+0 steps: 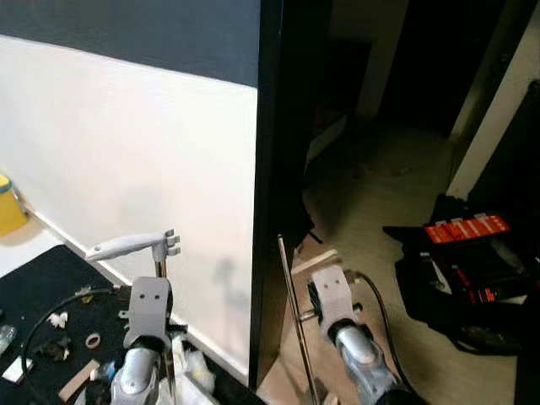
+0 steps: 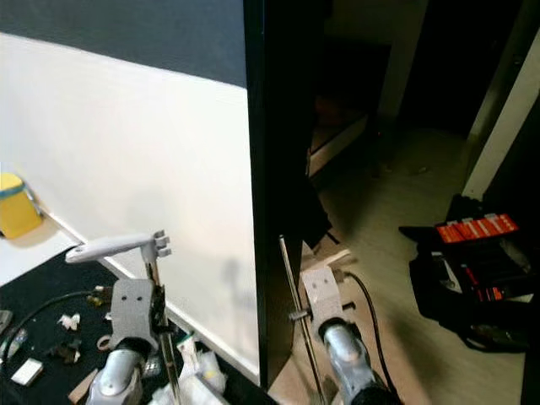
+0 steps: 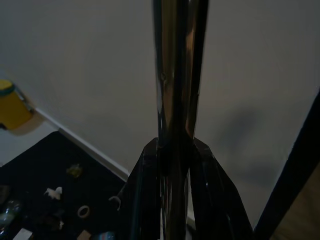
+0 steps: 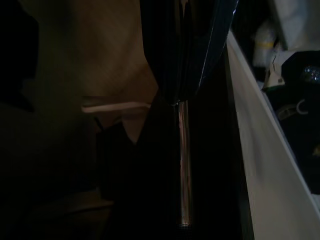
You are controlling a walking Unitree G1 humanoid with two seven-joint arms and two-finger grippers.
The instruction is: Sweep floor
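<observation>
Here the left gripper (image 3: pixel 172 165) has its two black fingers (image 3: pixel 142 190) shut around a dark upright pole (image 3: pixel 177 75), which rises past the wrist to a pale grey handle (image 1: pixel 126 245) lying crosswise at its top; this looks like the dustpan or broom shaft, held upright so the robot can carry it while it walks. The right gripper (image 4: pixel 187 97) is closed on a thin metal rod (image 1: pixel 295 316), probably the second sweeping tool, with the shiny shaft running on beyond the fingertips; its far end is in view. Both tools are held clear of the body, one on each side of a black door edge (image 1: pixel 266 194) that splits the scene. To the left stands a white wall (image 1: pixel 135 152), with a black mat (image 1: pixel 38 287) below it strewn with small scraps, likely what needs sweeping. A yellow bin (image 1: pixel 10 207) sits by the wall. To the right, pale floor (image 1: pixel 380 194) runs into a dim room, near a black case with red trays (image 1: pixel 468 229).
</observation>
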